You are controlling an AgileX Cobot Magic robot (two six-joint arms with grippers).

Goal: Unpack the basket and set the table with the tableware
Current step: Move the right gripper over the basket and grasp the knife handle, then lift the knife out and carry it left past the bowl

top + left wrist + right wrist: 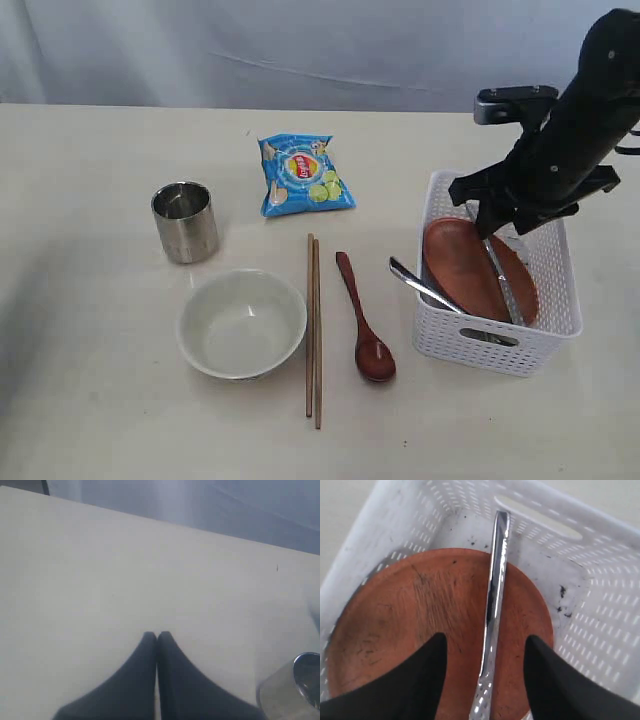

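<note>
Cream table (90, 400) fills most of the scene, with a grey-blue wall (300, 50) behind it. The left jaws are shut tight on nothing, above bare table; the exterior view does not show them. A shiny steel cup (185, 222) stands just beside them, cut off at the edge of the left wrist view.

Going on towards the right jaws come an empty white bowl (242, 323), two chopsticks (313, 330) side by side, a blue crisp packet (303, 175) farther back, and a dark wooden spoon (365, 320).

Next is the white basket (450, 335), with a brown plate (455, 265) lying tilted inside it. The right jaws hang open inside the basket, just over the plate. A long steel handle (496, 570) runs between them, with a gap on each side. Another steel piece (412, 280) pokes out over the basket's rim. I cannot tell which is the knife and which is the fork.
</note>
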